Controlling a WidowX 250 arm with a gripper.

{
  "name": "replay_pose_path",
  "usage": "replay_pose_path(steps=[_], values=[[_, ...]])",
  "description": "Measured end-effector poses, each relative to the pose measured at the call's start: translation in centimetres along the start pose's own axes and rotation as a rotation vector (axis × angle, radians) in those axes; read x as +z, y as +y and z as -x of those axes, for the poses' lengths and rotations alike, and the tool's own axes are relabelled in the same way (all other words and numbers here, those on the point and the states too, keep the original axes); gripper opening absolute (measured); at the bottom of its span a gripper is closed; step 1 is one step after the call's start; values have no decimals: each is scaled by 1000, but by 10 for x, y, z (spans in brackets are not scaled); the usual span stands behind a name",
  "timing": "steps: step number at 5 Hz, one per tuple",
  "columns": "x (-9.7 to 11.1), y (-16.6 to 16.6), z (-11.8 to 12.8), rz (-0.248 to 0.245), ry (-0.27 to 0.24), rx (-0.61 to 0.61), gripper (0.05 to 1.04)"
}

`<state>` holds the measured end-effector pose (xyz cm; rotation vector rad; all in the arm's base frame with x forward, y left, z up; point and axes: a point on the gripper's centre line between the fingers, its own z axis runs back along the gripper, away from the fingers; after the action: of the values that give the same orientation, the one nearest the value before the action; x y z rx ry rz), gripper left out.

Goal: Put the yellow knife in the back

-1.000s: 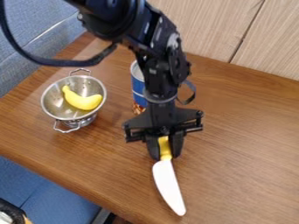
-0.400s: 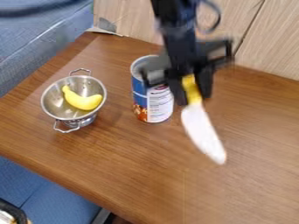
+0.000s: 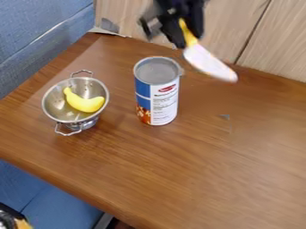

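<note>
Yellow knife [image 3: 201,54] was up off the table [image 3: 233,152], so the job looked more than half done. Picking it up was done. Putting it down and letting go were left.

At the left, a silver bowl [image 3: 56,108] sat with a yellow banana [image 3: 85,103] in it. They did not seem to be part of the job. Next came a tall can [image 3: 158,96], standing up straight, apart from the bowl. It stood nearer than the back edge, and the knife was up past it, to the right. The white blade was near the back edge, in front of the wooden wall [image 3: 257,42]. How high it was, I could not tell.

The black gripper [image 3: 189,41] hung down from the top of the view, behind the can and a bit right of it. It leaned a little. Its two fingers were closed on the yellow handle, only as far apart as the handle was thick. The blade stuck out, sloping down to the right. It likely had to go down gently, so the blade would not bump the wall.
</note>
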<state>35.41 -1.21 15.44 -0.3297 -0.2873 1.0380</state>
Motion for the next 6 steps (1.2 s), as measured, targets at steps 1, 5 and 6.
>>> replay_pose_path(steps=[1,5,6], values=[[-18,-9,-38,-50,-50,97,337],[-93,22,-131,-269,-180,268,337],[-105,32,-140,-302,-198,288,337]])
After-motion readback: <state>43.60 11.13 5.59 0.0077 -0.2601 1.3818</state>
